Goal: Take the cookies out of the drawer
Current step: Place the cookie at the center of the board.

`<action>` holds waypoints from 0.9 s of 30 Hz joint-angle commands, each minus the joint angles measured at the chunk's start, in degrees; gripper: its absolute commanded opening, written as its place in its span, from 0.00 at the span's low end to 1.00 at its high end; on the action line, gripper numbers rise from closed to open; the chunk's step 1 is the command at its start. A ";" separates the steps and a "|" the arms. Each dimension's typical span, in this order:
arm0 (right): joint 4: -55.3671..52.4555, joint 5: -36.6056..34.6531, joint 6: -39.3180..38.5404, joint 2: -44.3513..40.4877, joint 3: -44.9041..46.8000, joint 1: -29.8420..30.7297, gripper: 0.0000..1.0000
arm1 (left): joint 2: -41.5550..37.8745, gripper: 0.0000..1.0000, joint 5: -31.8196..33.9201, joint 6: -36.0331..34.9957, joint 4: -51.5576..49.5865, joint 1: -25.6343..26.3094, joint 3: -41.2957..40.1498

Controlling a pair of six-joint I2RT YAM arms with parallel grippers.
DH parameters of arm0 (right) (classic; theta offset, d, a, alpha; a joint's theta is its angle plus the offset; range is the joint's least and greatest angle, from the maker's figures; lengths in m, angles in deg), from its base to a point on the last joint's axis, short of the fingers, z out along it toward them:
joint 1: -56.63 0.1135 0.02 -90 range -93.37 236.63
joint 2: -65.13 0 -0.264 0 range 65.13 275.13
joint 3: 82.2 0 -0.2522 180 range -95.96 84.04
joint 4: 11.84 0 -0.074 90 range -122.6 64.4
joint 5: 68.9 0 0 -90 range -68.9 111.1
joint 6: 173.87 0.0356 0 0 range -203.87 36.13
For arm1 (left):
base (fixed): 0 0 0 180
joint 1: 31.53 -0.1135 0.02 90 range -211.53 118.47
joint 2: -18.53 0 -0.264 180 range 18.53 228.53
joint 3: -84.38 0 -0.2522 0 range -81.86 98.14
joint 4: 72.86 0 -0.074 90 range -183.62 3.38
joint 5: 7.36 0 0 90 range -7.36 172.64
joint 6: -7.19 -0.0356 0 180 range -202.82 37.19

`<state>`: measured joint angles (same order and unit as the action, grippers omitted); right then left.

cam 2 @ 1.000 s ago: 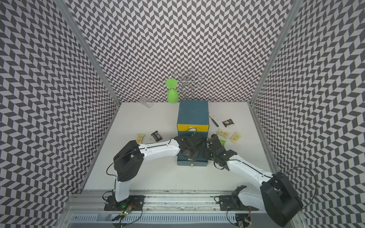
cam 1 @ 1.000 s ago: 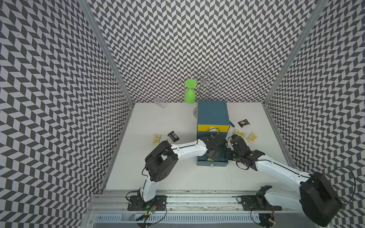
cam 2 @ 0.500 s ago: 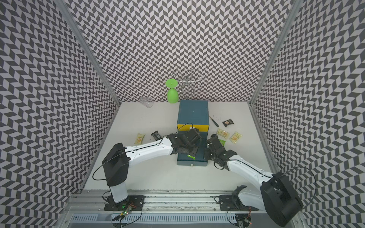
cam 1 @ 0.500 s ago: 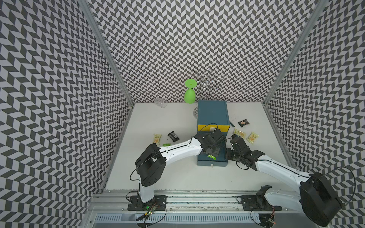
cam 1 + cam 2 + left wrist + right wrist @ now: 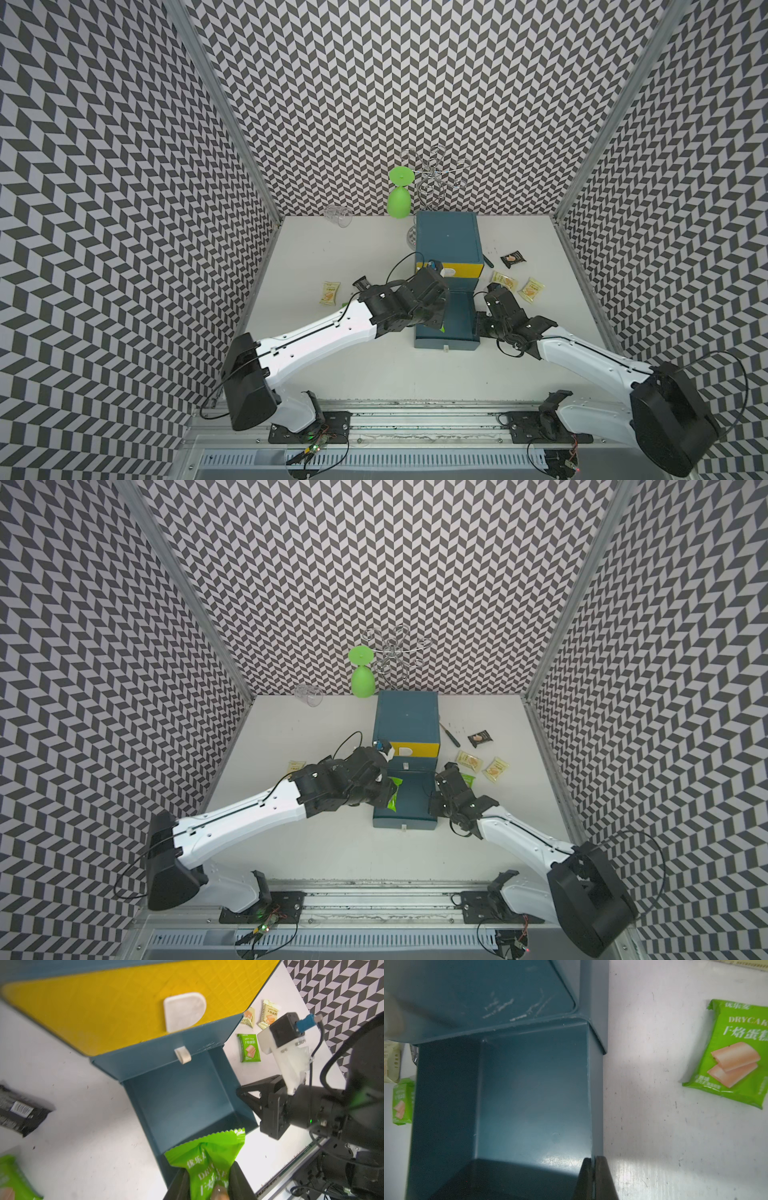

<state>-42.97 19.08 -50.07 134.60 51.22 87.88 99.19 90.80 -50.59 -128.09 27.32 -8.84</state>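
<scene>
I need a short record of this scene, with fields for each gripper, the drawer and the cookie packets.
Left gripper: shut on a green packet, over the edge of the drawer.
Right gripper: shut, at the drawer's side wall.
Drawer: open, no packet seen inside.
Table: other packets lie on both sides of the cabinet.

Clamped in the left claw [image 5: 209, 1184], a green cookie packet [image 5: 204, 1157] runs off the wrist camera's frame. In a top view, that claw hides all but a sliver of the green cookie packet [image 5: 441, 329]. To its left, a black packet [image 5: 19, 1111] blurs at the edge. The right claw [image 5: 595, 1178] shows closed tips only.
</scene>
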 commanded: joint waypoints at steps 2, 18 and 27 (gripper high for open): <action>1.91 -0.26 1.27 1.83 1.21 -0.22 0.00 | -7.27 0.31 1.91 3.05 -3.05 -1.31 -5.97; 1.03 -0.28 1.31 2.70 -4.73 -0.30 0.00 | -3.30 0.32 -4.53 -4.35 13.95 -26.99 -28.02; -3.55 2.15 -6.44 -14.85 -2.09 -0.22 0.55 | 6.05 0.39 -3.23 -8.92 18.03 -34.04 -27.44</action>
<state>-46.16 19.36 -53.83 125.13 47.96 87.83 103.83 87.87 -56.77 -113.64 -5.29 -36.95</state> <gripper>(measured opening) 0.541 0.375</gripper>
